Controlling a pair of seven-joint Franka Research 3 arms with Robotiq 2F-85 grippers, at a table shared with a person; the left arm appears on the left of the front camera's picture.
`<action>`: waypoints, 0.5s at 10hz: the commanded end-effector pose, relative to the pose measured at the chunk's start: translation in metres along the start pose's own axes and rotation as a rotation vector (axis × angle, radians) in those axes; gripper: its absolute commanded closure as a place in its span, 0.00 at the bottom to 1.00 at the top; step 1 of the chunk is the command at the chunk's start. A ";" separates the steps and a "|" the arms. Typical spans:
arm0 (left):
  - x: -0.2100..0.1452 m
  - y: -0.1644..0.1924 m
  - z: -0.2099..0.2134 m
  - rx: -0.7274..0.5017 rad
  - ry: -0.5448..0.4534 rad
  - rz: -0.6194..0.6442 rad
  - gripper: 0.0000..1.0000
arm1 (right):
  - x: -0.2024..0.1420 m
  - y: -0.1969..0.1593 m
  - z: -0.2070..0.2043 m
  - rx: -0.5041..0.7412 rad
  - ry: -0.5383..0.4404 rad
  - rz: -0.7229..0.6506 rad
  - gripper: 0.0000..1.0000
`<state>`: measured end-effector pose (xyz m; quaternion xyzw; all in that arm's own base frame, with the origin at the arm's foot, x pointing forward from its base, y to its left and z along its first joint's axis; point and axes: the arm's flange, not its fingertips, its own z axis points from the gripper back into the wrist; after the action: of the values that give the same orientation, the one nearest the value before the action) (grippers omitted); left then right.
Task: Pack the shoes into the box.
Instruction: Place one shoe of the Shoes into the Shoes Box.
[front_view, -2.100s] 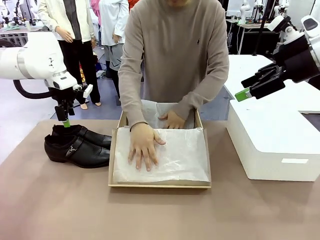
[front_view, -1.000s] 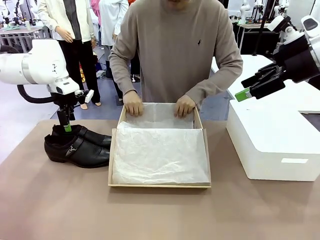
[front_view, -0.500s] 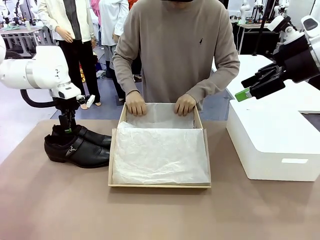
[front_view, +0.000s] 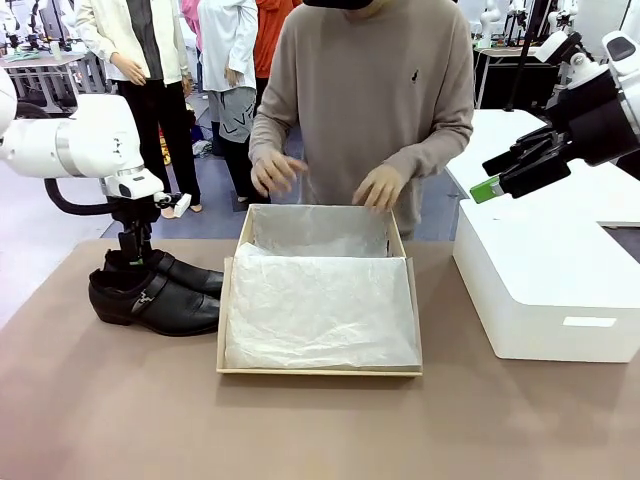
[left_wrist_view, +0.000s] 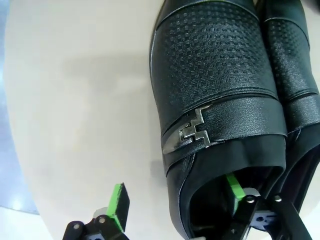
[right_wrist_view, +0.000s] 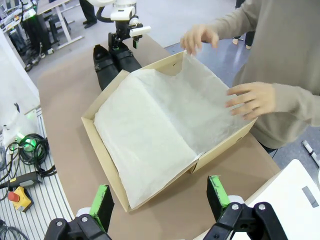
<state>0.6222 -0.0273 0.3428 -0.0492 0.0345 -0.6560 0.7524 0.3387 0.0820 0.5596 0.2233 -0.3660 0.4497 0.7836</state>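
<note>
Shoes (front_view: 155, 292) | my left claw (left_wrist_view: 176, 192) wide open, straddling one shoe's heel wall, gripping nothing | toes point toward box (front_view: 222, 320) | right claw (front_view: 497, 180) open, empty, far

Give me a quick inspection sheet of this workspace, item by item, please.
Surface: matte brown table.
Job's things: black shoes side by side, left of the open box; white tissue paper lines it; no shoe inside.
Clutter: large white box at right.
Grippers: left gripper, fingers apart, one inside a shoe's heel opening, the other outside; right gripper, fingers apart, raised, holding nothing.
Cables: bundle on a slotted metal platform beside the table.
Surroundings: person's hands above the box; clothed mannequins behind.
</note>
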 end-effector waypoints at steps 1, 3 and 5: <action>-0.001 0.005 0.003 -0.015 0.006 0.005 0.33 | 0.001 -0.004 -0.002 0.014 -0.024 0.024 0.00; -0.002 0.004 0.003 -0.016 0.008 0.004 0.71 | 0.001 -0.004 -0.002 0.014 -0.024 0.024 0.00; -0.003 0.003 0.003 -0.015 0.010 0.004 1.00 | 0.001 -0.004 -0.002 0.014 -0.024 0.024 0.00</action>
<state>0.6235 -0.0262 0.3419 -0.0521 0.0367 -0.6553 0.7527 0.3386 0.0821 0.5596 0.2237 -0.3661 0.4495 0.7835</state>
